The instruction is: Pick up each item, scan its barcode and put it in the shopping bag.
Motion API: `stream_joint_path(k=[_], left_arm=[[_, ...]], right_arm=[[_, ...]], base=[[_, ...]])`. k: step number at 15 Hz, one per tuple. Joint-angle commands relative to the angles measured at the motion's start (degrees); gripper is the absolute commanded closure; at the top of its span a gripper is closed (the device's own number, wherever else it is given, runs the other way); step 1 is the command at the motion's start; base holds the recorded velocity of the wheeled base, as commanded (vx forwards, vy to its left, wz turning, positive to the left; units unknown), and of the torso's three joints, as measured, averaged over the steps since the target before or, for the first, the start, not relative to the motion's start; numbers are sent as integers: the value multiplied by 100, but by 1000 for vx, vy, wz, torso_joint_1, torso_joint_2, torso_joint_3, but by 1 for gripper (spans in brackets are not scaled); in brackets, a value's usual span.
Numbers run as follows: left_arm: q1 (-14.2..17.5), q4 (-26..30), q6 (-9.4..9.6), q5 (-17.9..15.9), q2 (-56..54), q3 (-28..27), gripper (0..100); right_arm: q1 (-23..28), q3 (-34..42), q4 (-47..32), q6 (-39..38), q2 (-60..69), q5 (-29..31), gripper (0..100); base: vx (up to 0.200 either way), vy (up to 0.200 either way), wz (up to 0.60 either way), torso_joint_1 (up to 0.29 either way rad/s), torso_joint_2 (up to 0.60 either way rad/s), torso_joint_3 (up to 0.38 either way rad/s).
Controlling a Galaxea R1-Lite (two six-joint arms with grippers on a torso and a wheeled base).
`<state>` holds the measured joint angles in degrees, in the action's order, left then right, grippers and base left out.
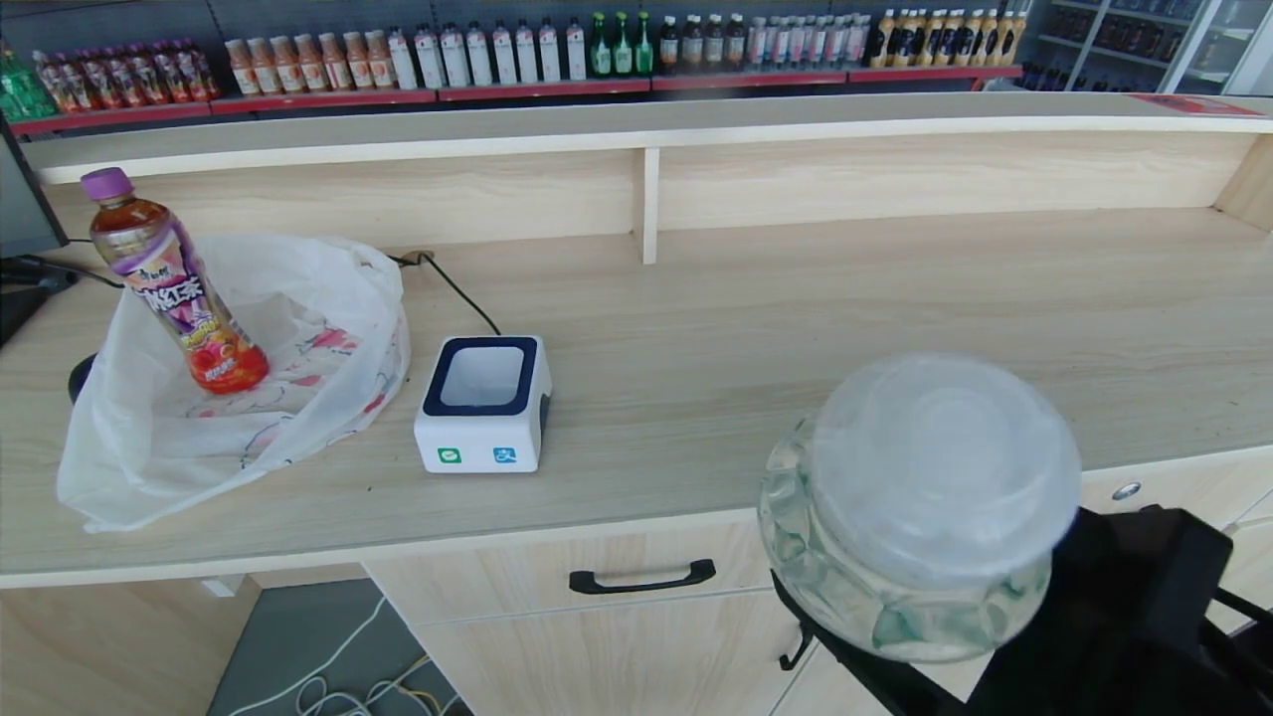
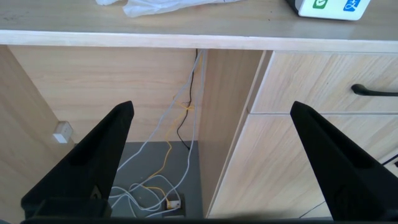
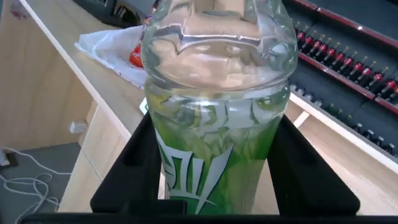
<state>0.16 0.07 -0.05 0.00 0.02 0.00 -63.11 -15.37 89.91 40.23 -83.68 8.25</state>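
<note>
My right gripper (image 1: 980, 646) is shut on a clear bottle with a green label (image 1: 920, 507), held low in front of the counter's front edge at the right, its whitish cap turned toward the head camera. In the right wrist view the bottle (image 3: 214, 124) sits between the black fingers (image 3: 134, 162). A white scanner (image 1: 482, 403) lies on the counter's middle left. To its left the white shopping bag (image 1: 199, 428) lies open, with a purple-capped red tea bottle (image 1: 174, 283) leaning in it. My left gripper (image 2: 211, 168) hangs open below the counter, facing the cabinet.
The scanner's black cable (image 1: 462, 293) runs back toward the raised wooden ledge (image 1: 646, 139). A drawer with a black handle (image 1: 641, 579) is under the counter. Loose cables (image 2: 155, 186) lie on the floor. A dark monitor (image 1: 20, 199) stands at far left.
</note>
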Motion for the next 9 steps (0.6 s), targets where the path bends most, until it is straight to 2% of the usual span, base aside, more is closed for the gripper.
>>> stream_joint_path(k=[1, 5, 9], left_arm=[[2, 1, -4, 0, -2, 0, 0], [2, 1, -4, 0, -2, 0, 0], [2, -7, -4, 0, -2, 0, 0]], right_arm=[[501, -344, 9, -586, -254, 10, 100], [1679, -686, 9, -2792, -492, -34, 100], [2048, -686, 9, -3636, -492, 18, 100]], base=[[0, 0, 0, 0, 0, 0], [0, 0, 0, 0, 0, 0], [0, 0, 0, 0, 0, 0]])
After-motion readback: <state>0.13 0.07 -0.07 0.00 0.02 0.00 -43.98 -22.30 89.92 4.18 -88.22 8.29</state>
